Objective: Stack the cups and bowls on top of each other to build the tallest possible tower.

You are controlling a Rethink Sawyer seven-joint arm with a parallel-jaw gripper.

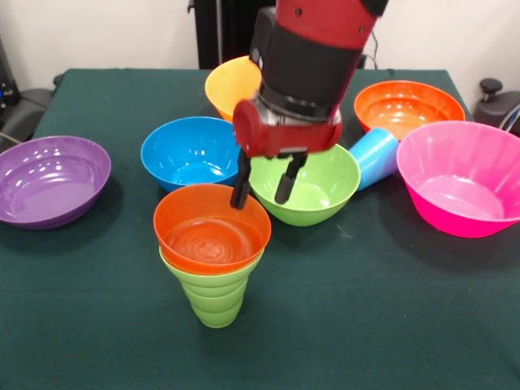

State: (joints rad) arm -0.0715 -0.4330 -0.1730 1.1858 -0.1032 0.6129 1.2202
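Observation:
A small orange bowl [213, 231] sits upright in the mouth of the lime green cup [215, 302], which stands near the table's front. My gripper [260, 198] hangs just behind this stack, open and empty. Its left finger [240, 185] is at the orange bowl's far rim, and its right finger is over the green bowl [325, 185]. The light blue cup [374, 156] lies on its side between the green bowl and the pink bowl [465, 177]. A blue bowl [187, 151] stands left of the gripper.
A purple bowl [49, 179] sits at the left edge. A yellow-orange bowl [230, 81] and a larger orange bowl [404, 106] stand at the back, the yellow-orange one partly behind the arm. The dark green tablecloth [366, 309] covers the table.

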